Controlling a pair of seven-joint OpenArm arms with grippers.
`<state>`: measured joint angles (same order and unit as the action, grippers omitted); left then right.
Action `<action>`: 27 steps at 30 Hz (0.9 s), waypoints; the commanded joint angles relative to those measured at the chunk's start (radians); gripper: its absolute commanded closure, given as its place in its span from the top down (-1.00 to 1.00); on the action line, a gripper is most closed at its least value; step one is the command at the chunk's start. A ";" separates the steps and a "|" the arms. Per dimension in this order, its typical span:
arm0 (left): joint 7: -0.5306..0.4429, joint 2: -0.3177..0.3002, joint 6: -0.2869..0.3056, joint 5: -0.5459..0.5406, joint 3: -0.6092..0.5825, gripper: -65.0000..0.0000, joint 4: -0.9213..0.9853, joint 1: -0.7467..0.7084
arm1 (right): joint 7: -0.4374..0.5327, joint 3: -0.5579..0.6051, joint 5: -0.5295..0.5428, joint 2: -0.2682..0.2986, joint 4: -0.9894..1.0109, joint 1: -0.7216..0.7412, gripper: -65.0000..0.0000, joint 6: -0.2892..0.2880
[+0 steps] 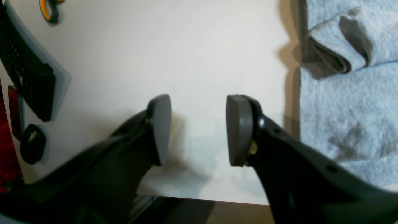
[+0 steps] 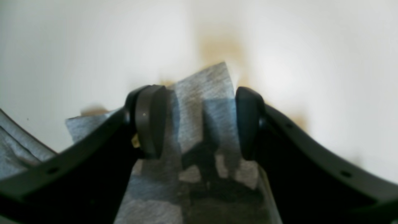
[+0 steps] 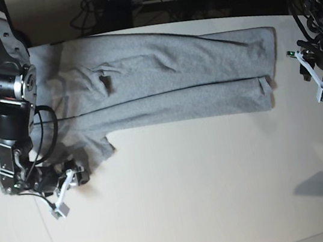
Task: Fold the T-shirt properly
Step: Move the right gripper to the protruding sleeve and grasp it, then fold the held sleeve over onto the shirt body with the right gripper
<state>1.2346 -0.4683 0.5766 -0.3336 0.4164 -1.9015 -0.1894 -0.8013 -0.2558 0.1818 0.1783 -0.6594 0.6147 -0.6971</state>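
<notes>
Heather-grey T-shirt [image 3: 167,77] on a white table [image 3: 208,187]; black pincers with grey pads [image 1: 238,130].

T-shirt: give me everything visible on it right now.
The T-shirt is light heather-grey knit cotton, lying flat on the white table, stretched lengthwise and already folded in along its length. One short sleeve sticks out toward the table's near side. Small wrinkles mark its middle, and a layered corner curls up near the left end effector, which is open and clear of it. The right end effector straddles the sleeve tip, not visibly clamped.
</notes>
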 commanded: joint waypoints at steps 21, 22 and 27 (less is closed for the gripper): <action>-0.011 -0.005 -0.005 0.003 0.005 -0.11 -0.011 0.011 | -0.172 -0.003 0.075 0.002 -0.213 -0.065 -1.00 -0.001; -0.011 -0.005 -0.005 0.003 0.005 -0.11 -0.011 0.011 | -0.211 -0.001 0.106 0.003 -0.273 -0.082 -1.00 -0.001; -0.011 -0.005 -0.005 0.006 0.005 -0.11 -0.011 0.011 | -0.367 -0.006 0.135 -0.001 -0.523 -0.151 -1.00 -0.001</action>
<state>1.2343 -0.4541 0.5766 -0.3336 0.4137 -1.8996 -0.1886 -1.1862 -0.2615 0.2993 0.1745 -1.1664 0.4339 -0.6941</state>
